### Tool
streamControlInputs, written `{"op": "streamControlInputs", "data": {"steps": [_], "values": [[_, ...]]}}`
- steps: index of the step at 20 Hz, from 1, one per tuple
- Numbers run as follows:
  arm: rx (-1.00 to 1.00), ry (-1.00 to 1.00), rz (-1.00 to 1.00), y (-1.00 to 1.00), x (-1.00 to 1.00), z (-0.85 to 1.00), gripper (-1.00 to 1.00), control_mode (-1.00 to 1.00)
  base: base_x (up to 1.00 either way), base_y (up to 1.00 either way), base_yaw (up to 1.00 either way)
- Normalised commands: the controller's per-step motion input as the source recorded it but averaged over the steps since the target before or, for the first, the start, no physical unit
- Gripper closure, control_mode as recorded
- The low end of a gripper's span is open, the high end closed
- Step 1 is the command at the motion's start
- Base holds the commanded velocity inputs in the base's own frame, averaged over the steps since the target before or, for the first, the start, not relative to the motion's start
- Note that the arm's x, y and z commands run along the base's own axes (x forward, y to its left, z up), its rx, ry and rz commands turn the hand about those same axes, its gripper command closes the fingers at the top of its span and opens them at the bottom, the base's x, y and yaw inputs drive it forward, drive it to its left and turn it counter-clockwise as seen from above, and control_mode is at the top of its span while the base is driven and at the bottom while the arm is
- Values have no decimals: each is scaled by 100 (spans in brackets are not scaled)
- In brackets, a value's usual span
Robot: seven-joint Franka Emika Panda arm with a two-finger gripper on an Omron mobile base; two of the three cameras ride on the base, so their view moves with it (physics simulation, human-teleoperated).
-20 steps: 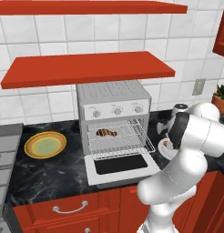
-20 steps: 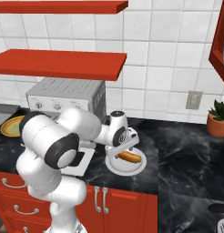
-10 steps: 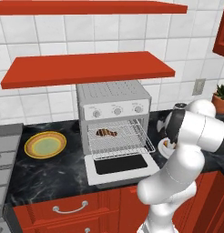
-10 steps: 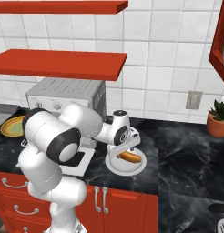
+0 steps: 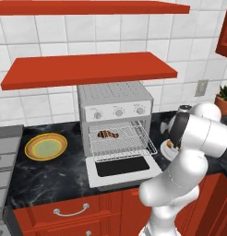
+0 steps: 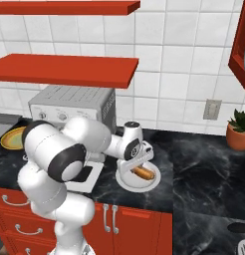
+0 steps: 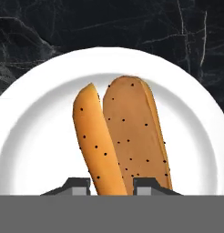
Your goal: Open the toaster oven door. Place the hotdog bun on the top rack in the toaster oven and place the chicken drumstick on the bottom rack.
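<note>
The hotdog bun, split in two speckled halves, lies on a white plate right of the toaster oven. My gripper points down at it, its fingertips pressed against both sides of the left half's near end. From the right base view the gripper sits low over the bun and plate. The toaster oven door lies folded down flat. The chicken drumstick rests on a wire rack inside; I cannot tell which level.
A yellow plate sits on the black counter left of the oven, with a stove edge beyond it. A red shelf hangs just above the oven. A potted plant stands at the far right by the wall.
The fingers have closed from wide apart onto the bun's left half. The arm has hardly moved, and the bun still lies on the plate.
</note>
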Motion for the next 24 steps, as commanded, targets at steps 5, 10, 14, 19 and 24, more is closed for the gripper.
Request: {"op": "streamControlInputs", "data": {"steps": [5,10,14,19,24], "values": [[0,0,3,0,-36,45,100,-100,0,0,0],[0,0,2,3,-38,100,100,-100,0,0,0],[0,0,3,22,-47,84,100,-100,0,0,0],[0,0,7,58,-25,59,100,-100,0,0,0],[0,0,9,40,-15,57,100,-100,0,0,0]]}}
